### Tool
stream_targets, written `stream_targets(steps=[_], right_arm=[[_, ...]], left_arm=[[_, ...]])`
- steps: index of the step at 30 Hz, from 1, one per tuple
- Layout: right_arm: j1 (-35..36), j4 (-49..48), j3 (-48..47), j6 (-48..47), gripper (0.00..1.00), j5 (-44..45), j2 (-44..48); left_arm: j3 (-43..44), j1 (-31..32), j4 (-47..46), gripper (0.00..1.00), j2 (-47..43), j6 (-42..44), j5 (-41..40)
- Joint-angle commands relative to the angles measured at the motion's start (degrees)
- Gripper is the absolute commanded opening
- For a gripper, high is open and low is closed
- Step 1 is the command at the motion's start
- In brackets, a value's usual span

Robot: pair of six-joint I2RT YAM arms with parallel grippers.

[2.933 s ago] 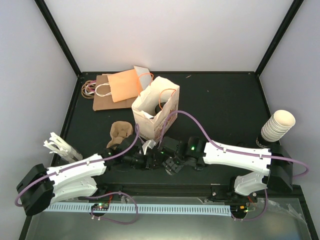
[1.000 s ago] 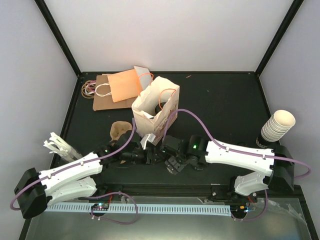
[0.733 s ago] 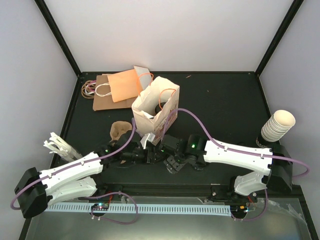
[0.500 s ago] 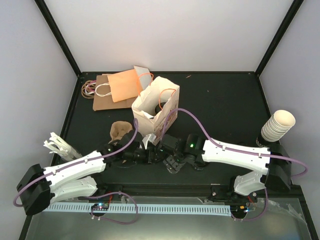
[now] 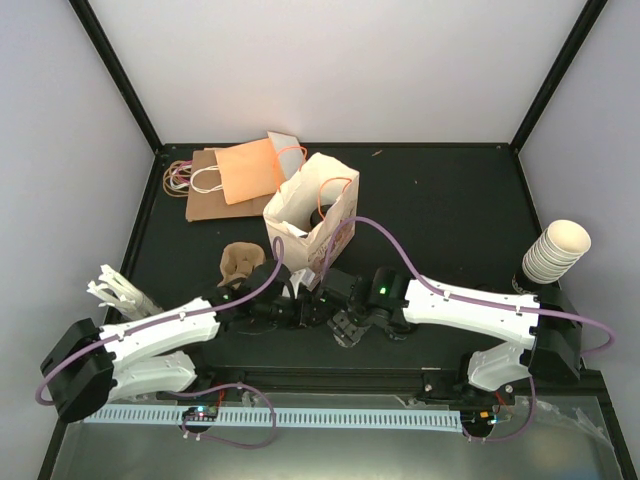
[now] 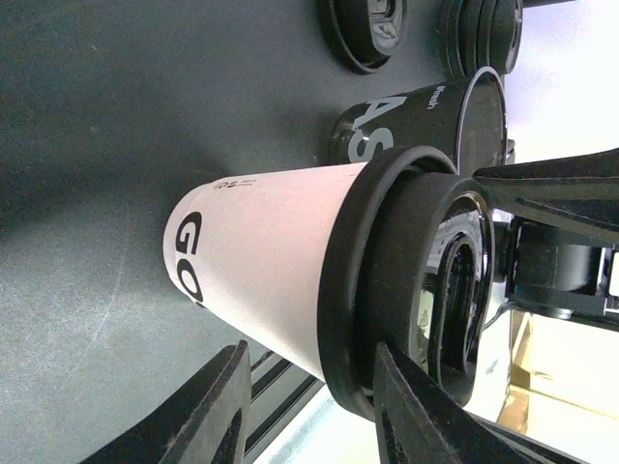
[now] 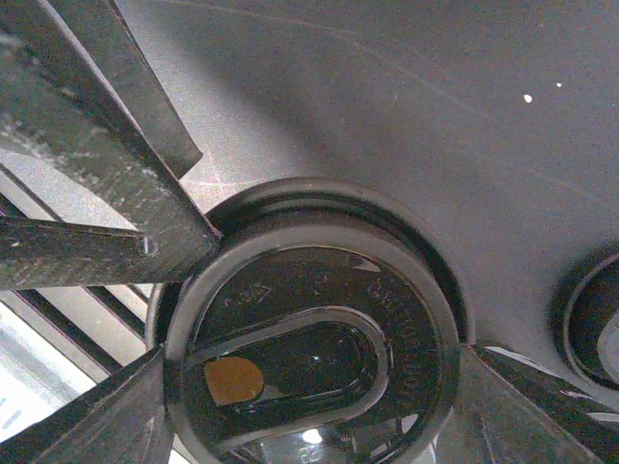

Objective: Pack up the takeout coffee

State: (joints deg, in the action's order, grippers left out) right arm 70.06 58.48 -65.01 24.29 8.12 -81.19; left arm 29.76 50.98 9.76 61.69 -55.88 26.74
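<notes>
On the table (image 5: 450, 200), left claw (image 6: 309, 372) and right claw (image 7: 309, 377) flank the lidded takeout coffee (image 6: 261, 261), grip unclear.

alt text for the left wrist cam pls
A cream paper cup with black print and a black lid fills the frame, seen sideways, with the left gripper's fingers flanking it at the bottom edge. Behind it on the dark table are a black cup and loose black lids.
</notes>
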Motion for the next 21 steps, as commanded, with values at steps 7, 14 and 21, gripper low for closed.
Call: stream_targets(steps=[7, 14, 21], right_arm=[[-0.22, -0.88, 1.42, -0.94, 0.76, -2.1, -0.47], [-0.21, -0.5, 1.68, -1.19, 0.77, -1.85, -1.14], [-0.22, -0.97, 0.94, -1.43, 0.78, -2.14, -1.65]], left_arm=[[-1.63, -0.18, -1.58, 0.33, 1.13, 0.99, 1.7], [-3.28, 0.15, -1.86, 0.31, 1.6, 0.83, 1.55], [-3.69, 0.43, -1.65, 0.3, 1.41, 0.81, 1.12]])
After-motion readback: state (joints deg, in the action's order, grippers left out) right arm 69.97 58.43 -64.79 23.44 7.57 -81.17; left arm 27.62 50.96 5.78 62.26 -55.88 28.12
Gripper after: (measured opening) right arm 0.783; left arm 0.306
